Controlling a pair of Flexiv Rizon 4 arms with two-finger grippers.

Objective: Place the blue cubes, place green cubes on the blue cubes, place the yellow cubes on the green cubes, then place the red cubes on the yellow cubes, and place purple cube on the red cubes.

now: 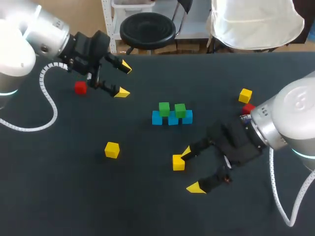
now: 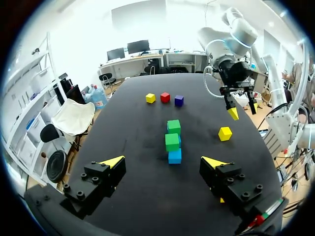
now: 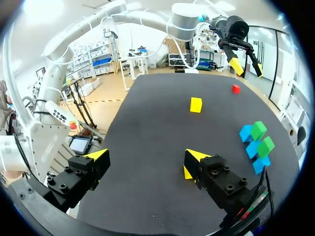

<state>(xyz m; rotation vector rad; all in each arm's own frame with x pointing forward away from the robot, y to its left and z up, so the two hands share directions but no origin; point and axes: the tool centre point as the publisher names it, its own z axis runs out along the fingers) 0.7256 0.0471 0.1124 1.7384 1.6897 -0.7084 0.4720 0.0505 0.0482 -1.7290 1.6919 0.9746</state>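
Note:
Three blue cubes [image 1: 173, 120] stand in a row mid-table, with two green cubes [image 1: 164, 108] on top; they also show ahead of my left gripper [image 2: 172, 141] and off to one side of my right gripper [image 3: 253, 149]. My right gripper [image 1: 191, 170] is open, low over the table, and a yellow cube [image 1: 178, 162] lies below and beyond one fingertip [image 3: 187, 172]. My left gripper [image 1: 124, 79] hangs open and empty at the back left, next to a red cube [image 1: 80, 88]. Other yellow cubes lie at the front left [image 1: 111, 150] and back right [image 1: 245, 95].
A second red cube [image 1: 247, 108] lies beside my right wrist, which partly hides it. In the left wrist view a purple cube [image 2: 179, 100] sits in line with that red cube [image 2: 165, 97] and a yellow cube [image 2: 150, 98] beyond the stack.

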